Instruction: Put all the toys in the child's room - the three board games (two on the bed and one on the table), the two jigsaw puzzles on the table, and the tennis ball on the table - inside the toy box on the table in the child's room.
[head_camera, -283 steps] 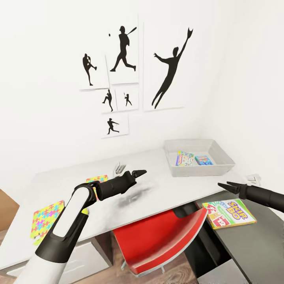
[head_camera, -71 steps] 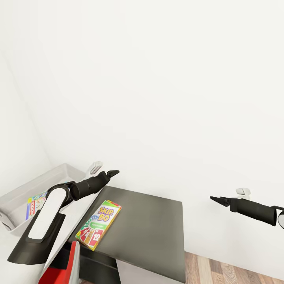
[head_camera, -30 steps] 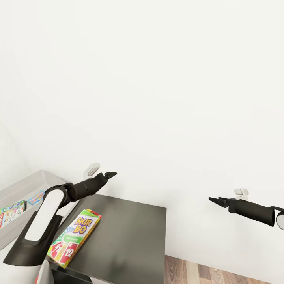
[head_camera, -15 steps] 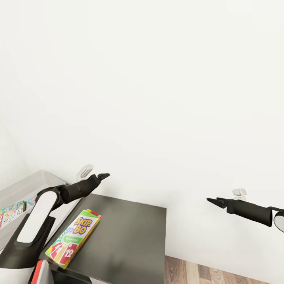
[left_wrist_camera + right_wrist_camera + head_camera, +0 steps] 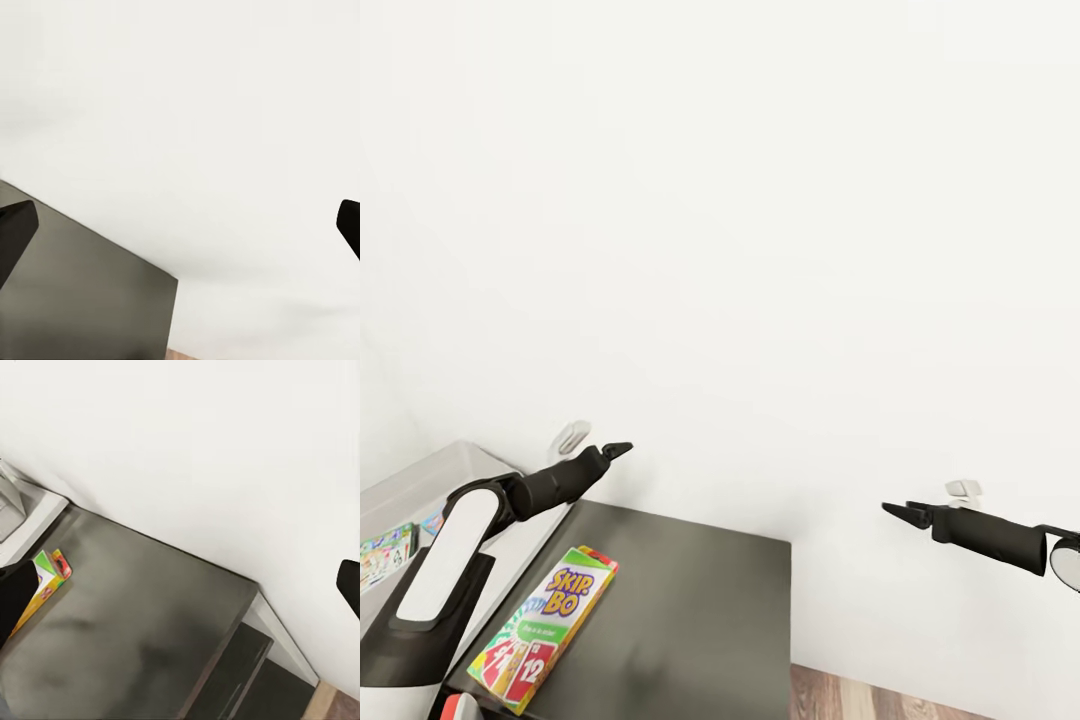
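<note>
A: What's the biggest thing here?

B: A bare white wall [image 5: 760,200] across the far side. Below it, at the near left, sits a low dark cabinet [image 5: 690,620]. A strip of wood floor [image 5: 920,700] shows at the near right.

A: And the table?

B: Just its pale edge [image 5: 525,560] at the far left, touching the cabinet. The toy box [image 5: 420,480] stands on it, partly cut off by the frame, with colourful printed boxes [image 5: 385,555] lying inside.

A: Any toy outside the box?

B: The Skip-Bo game [image 5: 545,630] lies flat on the cabinet's left part, near the table edge. The right wrist view catches its corner [image 5: 46,577] too.

A: The arms?

B: Both are raised and empty. The left gripper [image 5: 615,449] hangs above the cabinet's far left corner, and its wrist view shows the fingertips [image 5: 15,229] far apart. The right gripper [image 5: 900,512] is out over the floor, well to the right of the cabinet, and its jaws are also spread wide.

A: So which step is this?

B: I'd judge it's lining up for the Skip-Bo pickup. Next, one arm should drop to the game. Since it lies thin and flat, the fingers need an edge to pinch, perhaps the end nearest the cabinet rim. Then it gets carried left into the toy box.
</note>
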You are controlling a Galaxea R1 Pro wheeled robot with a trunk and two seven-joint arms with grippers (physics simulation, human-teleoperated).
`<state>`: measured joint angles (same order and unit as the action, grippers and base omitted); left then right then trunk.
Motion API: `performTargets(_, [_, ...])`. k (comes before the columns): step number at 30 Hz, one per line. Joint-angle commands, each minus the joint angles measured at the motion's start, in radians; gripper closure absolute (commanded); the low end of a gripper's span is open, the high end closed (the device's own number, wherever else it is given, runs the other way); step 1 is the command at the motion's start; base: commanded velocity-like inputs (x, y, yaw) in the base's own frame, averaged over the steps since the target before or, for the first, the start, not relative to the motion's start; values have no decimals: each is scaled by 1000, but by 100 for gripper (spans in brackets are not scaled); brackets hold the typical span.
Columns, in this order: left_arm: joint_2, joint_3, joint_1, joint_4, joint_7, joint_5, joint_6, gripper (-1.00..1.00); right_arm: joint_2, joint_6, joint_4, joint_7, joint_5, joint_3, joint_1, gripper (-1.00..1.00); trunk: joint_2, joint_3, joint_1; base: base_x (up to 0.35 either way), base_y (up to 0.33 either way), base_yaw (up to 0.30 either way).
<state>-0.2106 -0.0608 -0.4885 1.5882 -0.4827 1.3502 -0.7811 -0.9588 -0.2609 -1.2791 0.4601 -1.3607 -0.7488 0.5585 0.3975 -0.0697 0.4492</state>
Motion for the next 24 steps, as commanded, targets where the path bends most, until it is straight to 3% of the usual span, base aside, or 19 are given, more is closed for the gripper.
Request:
performTargets(1, [-1, -1, -1, 1, -11, 11, 1, -100, 1, -3, 0, 1, -9, -4, 3, -100, 3, -2, 1, 36, 15, 0])
performTargets(17, [-1, 1, 2, -11, -13, 12, 2, -100, 31, 0, -4, 4, 23, -4, -1, -100, 3, -2, 1, 9, 4, 0])
performTargets(20, [-18, -16, -15, 6, -1, 30, -15, -100, 22, 9, -21, 21, 12, -21, 16, -100, 3, -2, 1, 0, 0, 0])
performTargets(24, [-17, -33, -23, 29, 0, 32, -36, -100, 22, 9, -43, 42, 13, -25, 39, -100, 3, -2, 1, 0, 0, 0])
